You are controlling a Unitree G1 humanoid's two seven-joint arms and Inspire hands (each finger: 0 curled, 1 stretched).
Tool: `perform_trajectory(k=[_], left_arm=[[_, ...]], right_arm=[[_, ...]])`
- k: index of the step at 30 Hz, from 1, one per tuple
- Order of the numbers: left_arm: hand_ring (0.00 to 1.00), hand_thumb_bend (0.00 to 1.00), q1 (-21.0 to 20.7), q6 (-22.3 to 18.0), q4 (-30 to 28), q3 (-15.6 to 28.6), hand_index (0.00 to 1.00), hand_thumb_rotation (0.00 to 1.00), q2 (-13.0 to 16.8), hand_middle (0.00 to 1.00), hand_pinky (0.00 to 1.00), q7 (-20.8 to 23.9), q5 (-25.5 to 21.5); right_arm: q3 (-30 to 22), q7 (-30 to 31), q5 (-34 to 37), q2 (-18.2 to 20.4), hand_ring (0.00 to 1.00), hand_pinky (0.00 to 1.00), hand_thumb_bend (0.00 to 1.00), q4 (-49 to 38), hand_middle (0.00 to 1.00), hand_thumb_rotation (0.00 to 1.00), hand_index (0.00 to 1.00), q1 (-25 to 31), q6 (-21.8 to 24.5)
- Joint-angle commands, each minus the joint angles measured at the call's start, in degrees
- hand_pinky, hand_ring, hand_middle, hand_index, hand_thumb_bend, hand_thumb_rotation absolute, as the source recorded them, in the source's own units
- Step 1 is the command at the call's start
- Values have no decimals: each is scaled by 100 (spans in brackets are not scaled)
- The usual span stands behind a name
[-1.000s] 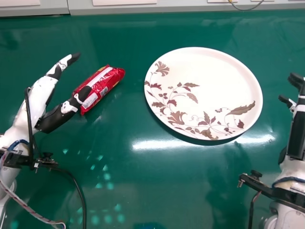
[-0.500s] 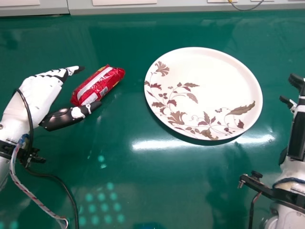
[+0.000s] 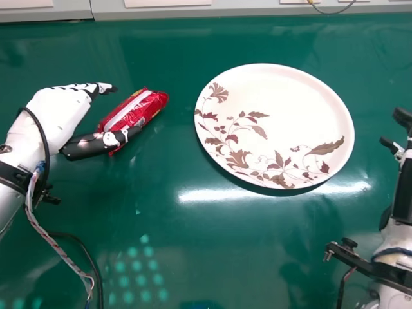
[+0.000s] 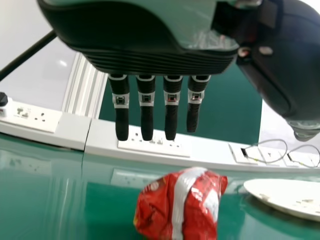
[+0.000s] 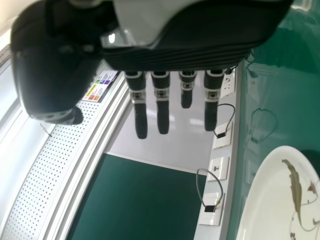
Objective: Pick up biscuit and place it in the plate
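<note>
Now the left hand (image 3: 55, 119) has been tipped towards the red biscuit packet (image 3: 145, 106), fingers straight, nothing grasped; left of the floral plate (image 3: 293, 106), the snack is still to be gripped.

From here I see the left arm slanting in from its own side, the left hand (image 3: 54, 118) open, fingers straight, thumb (image 3: 87, 147) spread well apart from them. Over on the other side, the right hand (image 3: 403, 118) is open too, its fingers extended.
</note>
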Motion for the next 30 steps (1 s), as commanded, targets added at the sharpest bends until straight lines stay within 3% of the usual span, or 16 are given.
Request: perform_trajectory(k=[1, 11, 30], left_arm=[[80, 100, -70, 40, 23, -112, 86, 43, 127, 83, 71, -127, 64], [81, 100, -467, 298, 216, -469, 86, 42, 310, 84, 73, -602, 214], [82, 100, -1296, 222, 1283, -1112, 87, 48, 568, 85, 76, -615, 473]], right_arm=[[-10, -33, -26, 82, 82, 75, 67, -114, 82, 40, 78, 116, -51], [43, -39, -26, 114, 83, 76, 65, -129, 83, 38, 78, 134, -16], [40, -38, -17, 116, 82, 74, 68, -174, 82, 41, 78, 260, -67]])
